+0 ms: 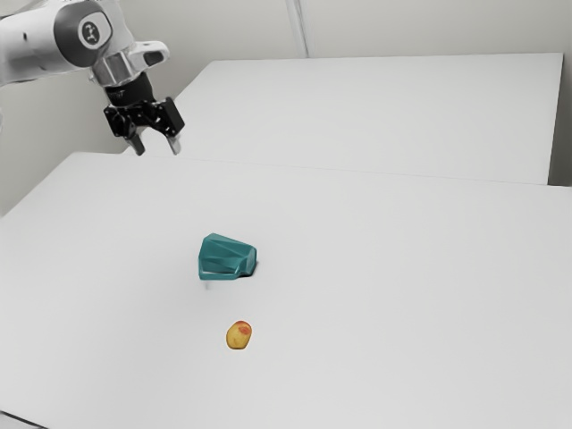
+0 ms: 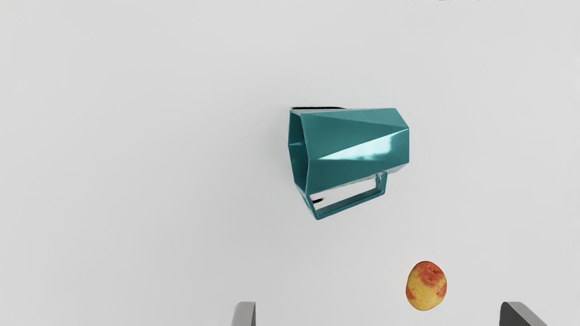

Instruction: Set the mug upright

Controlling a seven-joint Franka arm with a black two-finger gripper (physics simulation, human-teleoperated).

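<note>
So the teal faceted mug [image 2: 355, 145] is lying on its side on the desk [image 1: 393, 295], near a red-and-yellow fruit [image 2: 426, 286]. Tool's [image 1: 157, 147] up above the desk, fingers wide apart, nothing between them.

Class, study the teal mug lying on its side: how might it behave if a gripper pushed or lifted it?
The mug looks stiff, its flat facets and crisp edges suggesting a hard shell that shouldn't squash. Those facets and the jutting handle would probably stop it rolling far. The bright glint on its side hints at a smooth, perhaps slippery surface.
</note>
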